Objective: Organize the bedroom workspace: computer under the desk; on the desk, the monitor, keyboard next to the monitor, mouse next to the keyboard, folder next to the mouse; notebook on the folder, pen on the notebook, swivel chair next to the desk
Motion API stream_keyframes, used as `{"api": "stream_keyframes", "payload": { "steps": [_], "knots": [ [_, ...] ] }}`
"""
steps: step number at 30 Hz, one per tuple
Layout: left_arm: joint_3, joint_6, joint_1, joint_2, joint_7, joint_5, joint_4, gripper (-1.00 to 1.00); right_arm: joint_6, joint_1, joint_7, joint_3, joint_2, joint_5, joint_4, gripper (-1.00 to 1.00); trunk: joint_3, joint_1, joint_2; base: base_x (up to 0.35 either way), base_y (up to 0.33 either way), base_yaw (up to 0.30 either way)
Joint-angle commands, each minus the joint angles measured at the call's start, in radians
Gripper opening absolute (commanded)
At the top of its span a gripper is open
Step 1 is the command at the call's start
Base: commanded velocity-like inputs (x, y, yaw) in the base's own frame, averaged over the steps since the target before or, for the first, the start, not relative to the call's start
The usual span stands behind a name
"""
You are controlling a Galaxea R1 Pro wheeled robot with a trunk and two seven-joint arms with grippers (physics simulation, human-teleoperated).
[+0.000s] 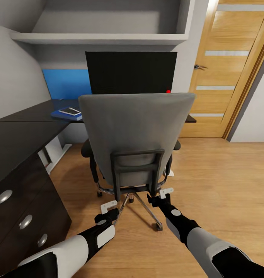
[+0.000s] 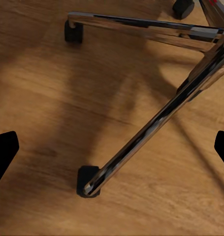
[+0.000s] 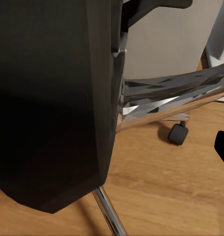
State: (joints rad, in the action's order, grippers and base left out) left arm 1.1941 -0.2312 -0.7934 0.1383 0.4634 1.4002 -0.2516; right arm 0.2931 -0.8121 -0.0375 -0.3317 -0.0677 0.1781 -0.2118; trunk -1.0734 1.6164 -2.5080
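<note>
The chair (image 1: 135, 135) stands with its grey back toward the camera, pushed up close to the tabletop (image 1: 16, 135), its chrome star base (image 1: 141, 206) on the wood floor (image 1: 224, 185). Beyond it the monitor (image 1: 130, 71) stands on the tabletop, its red dot just above the chair back. To the left on the tabletop lies the blue folder (image 1: 56, 114) with a small pale flat thing (image 1: 69, 111) on top (too small to tell what it is). A drawer unit (image 1: 23, 216) with silver knobs sits near left.

The left tool (image 1: 108, 210) hangs low beside the star base, near the floor; its wrist view shows dark finger tips (image 2: 4, 152) set wide apart over a chrome leg (image 2: 156, 123) and castor (image 2: 86, 181), holding nothing. The right tool (image 1: 162, 197) is just below the black bracket on the chair back; whether it is open or closed I cannot tell. A wooden door (image 1: 220, 69) is far right.
</note>
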Motion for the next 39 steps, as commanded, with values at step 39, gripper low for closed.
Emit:
{"api": "stream_keyframes", "payload": {
  "steps": [39],
  "knots": [
    [0.009,-0.005,-0.001,0.000,0.004,0.010,0.000,1.00,0.004,0.000,-0.004,-0.006,-0.001,0.011,0.002,1.00,-0.001,0.000,0.000,0.038,0.000,0.000]
  ]
}}
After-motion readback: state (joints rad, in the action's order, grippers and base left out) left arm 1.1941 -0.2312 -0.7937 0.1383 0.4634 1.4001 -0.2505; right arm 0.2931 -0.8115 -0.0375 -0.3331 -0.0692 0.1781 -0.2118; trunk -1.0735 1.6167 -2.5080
